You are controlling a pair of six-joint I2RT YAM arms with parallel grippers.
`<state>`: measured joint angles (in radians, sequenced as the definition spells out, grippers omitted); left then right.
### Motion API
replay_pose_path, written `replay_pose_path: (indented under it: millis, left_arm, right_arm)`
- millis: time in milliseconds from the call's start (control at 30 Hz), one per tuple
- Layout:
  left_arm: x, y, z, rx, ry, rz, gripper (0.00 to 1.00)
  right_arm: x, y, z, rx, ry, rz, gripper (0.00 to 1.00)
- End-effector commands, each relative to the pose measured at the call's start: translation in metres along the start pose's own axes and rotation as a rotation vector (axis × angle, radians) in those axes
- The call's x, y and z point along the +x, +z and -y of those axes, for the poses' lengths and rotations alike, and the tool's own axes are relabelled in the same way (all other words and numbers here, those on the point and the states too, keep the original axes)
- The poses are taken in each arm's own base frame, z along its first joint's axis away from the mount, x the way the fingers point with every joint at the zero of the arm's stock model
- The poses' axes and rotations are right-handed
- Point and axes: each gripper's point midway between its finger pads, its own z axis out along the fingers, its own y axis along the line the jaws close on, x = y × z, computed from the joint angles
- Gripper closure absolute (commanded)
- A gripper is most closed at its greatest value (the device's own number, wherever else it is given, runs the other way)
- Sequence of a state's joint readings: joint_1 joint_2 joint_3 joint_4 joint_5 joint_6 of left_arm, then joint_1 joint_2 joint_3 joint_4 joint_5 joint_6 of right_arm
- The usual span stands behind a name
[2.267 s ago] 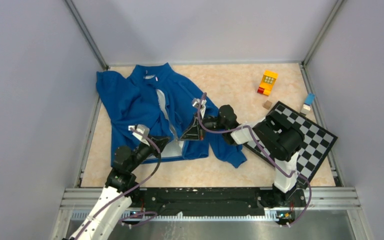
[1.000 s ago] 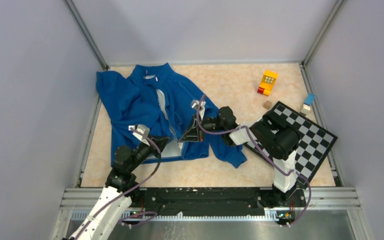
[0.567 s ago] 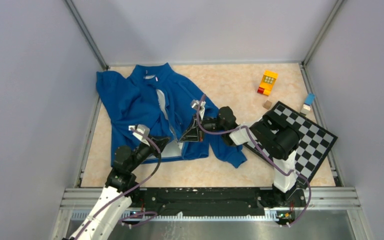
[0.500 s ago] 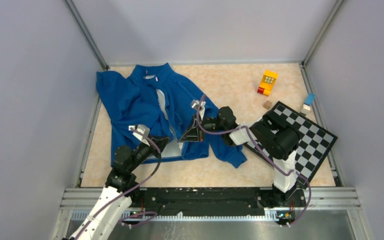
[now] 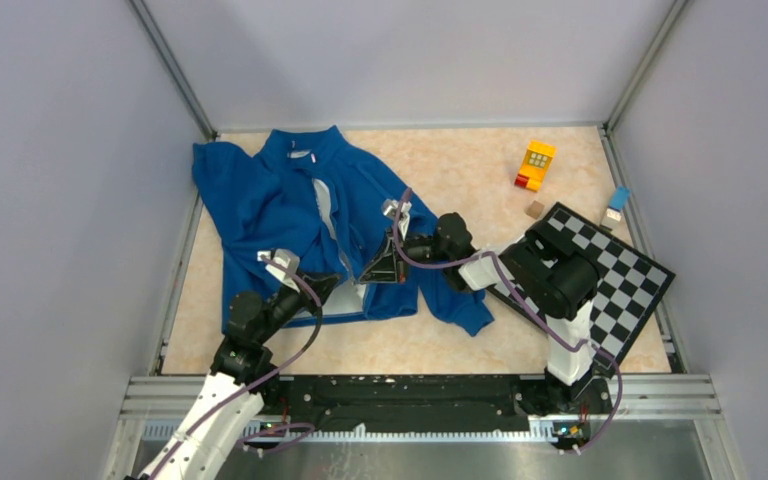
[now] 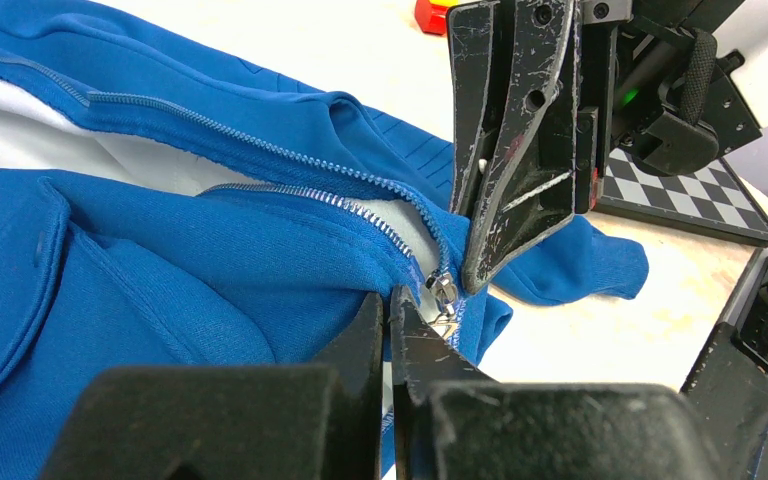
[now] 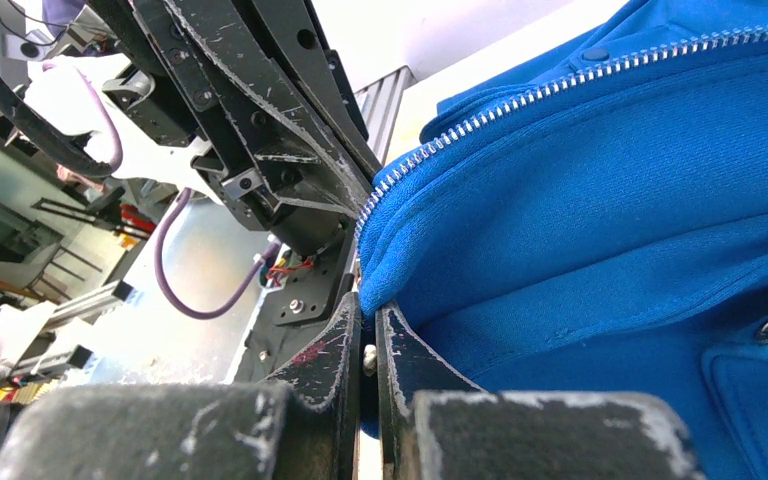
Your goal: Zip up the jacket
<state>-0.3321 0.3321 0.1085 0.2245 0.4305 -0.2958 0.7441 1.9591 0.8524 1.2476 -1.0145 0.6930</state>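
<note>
The jacket [image 5: 280,215] lies spread on the left half of the counter [image 5: 460,170], collar at the far side and hem toward the near edge. Its front gapes open over a strip of pale lining [image 6: 20,120]. The two rows of teeth meet only at the slider [image 6: 443,291], right down at the hem, so I'd say almost the whole zip is yet to be run.

The left tool [image 6: 392,305] is pressed together on the hem edge just below the slider, and looks to be nipping that corner of cloth. The right tool [image 6: 475,282] stands over it, tip just beside the slider and also pressed together. In its own wrist view a fold of blue hem runs into the gap. Whether it has the pull tab as well, I cannot tell.

To do this well, I'd keep the left tool low as an anchor, drawing the hem gently toward the near edge so the teeth lie taut. The right should have the tab itself, not just cloth, before it hauls. Its pull ought to stay close to the fabric and follow the line of teeth toward the far collar, which bends a little leftward. The lining sits just beside the teeth and could catch in the slider.

Off to the right, well apart, are a chequered board [image 5: 620,275] and a yellow toy block [image 5: 537,160].
</note>
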Motion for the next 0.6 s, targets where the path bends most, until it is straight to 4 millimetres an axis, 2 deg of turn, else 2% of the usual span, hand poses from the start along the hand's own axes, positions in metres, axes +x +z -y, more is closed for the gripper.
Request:
replay_pose_path:
  millis: [0, 567]
  left_arm:
    - [-0.0206, 0.0016, 0.0128, 0.061, 0.034, 0.061, 1.00]
    - [-0.0191, 0.0012, 0.0152, 0.074, 0.031, 0.055, 1.00]
  right_arm:
    - [-0.0140, 0.0097, -0.0070, -0.044, -0.069, 0.025, 1.00]
    - [-0.0186, 0.0123, -0.0029, -0.035, -0.063, 0.045, 1.00]
